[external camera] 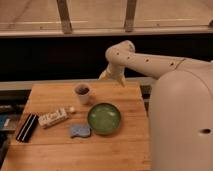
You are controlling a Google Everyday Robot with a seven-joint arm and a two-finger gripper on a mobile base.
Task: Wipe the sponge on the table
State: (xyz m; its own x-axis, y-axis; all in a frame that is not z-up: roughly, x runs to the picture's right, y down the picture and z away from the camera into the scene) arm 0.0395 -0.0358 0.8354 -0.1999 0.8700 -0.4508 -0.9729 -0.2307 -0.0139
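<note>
The blue-grey sponge [80, 131] lies flat on the wooden table [117, 152], just left of a green bowl and touching or nearly touching its rim. My white arm reaches in from the right, bends at an elbow high over the table's back edge and points down. The gripper [106, 75] hangs at the arm's end above the back edge, to the right of the cup and well away from the sponge.
A green bowl [104, 118] sits mid-table. A cup [82, 93] stands behind it to the left. A white box [53, 118] and a black ribbed bar [27, 128] lie at the left. My white body fills the right side.
</note>
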